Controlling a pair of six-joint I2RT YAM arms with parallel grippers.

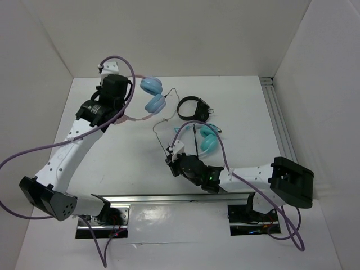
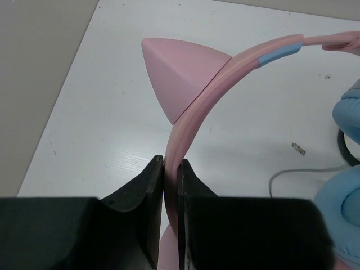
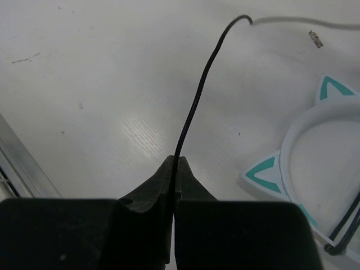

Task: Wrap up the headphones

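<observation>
Pink headphones (image 2: 194, 109), smooth arched plastic

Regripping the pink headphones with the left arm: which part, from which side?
The pink headband beside the cat ear, coming from the arch side opposite the ear cups, as the left gripper holds it: thin flat band fits between jaws; cups are round, bulky.
</observation>
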